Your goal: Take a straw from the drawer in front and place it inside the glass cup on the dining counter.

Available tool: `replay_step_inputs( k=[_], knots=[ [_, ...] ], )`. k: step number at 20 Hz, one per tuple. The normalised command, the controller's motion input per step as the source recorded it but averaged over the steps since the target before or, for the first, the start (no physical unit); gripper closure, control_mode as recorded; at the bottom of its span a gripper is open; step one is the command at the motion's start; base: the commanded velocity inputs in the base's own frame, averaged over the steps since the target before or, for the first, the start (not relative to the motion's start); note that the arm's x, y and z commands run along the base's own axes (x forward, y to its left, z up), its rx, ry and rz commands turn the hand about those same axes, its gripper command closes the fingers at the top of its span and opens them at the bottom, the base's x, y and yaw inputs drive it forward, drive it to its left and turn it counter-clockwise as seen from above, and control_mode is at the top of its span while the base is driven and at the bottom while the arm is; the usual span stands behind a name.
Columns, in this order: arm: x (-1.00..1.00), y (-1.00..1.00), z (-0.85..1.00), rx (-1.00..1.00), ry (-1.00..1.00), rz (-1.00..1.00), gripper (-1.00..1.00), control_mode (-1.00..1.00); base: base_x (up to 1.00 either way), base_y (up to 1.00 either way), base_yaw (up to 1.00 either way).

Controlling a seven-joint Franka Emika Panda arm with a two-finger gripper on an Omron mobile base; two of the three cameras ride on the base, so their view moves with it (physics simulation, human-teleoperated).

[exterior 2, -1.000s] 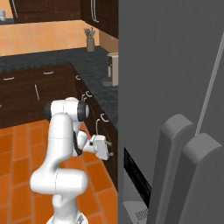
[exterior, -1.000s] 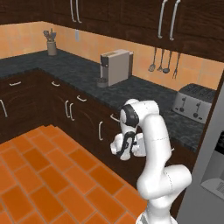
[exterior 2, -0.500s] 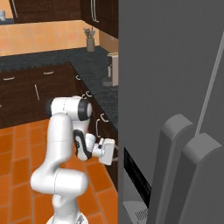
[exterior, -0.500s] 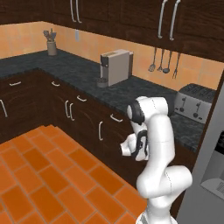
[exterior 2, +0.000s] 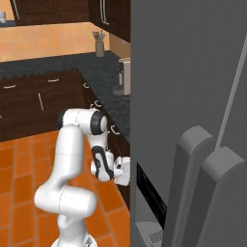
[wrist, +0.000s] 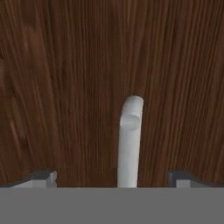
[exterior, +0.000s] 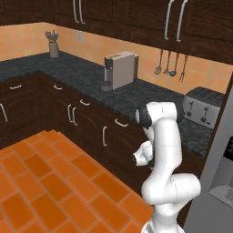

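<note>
In the hand view a dark-brown wood drawer front (wrist: 65, 87) is very close to the camera. The rounded end of its silver bar handle (wrist: 130, 140) rises between my two fingertips. My gripper (wrist: 111, 177) is open, with one tip on each side of the handle and a gap to it on both sides. In the right base view the gripper (exterior 2: 123, 171) points at the dark cabinet front under the black counter, close beside the fridge. The straw, the glass cup and the dining counter are out of view.
A tall grey fridge (exterior 2: 193, 120) stands right next to the arm. The black speckled counter (exterior: 136, 95) carries a coffee machine (exterior: 119, 69) and a toaster (exterior: 202, 105). Other drawers and doors with silver handles (exterior: 120, 123) line the wall. An orange tiled floor (exterior: 45, 182) lies to the left.
The arm has swung further toward the cabinet front by the fridge, bringing the hand right up to the wood.
</note>
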Motion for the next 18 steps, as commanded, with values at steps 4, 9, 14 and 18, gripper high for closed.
replay_step_inputs(
  k=[4, 9, 14, 18],
  knots=[
    [0.3, -0.07, -0.33, 0.03, 0.0, 0.16, -1.0, -1.0, 0.0, 0.0, 0.0],
    [0.25, -0.1, -0.17, 0.0, 0.0, 0.09, -1.0, -1.0, 0.0, 0.0, 0.0],
    [0.26, -0.11, -0.04, 0.01, 0.0, 0.06, 1.0, -1.0, 0.0, 0.0, 0.0],
    [0.0, -0.04, -0.04, 0.07, 0.0, 0.07, 1.0, -1.0, 0.0, 0.0, 0.0]
  ],
)
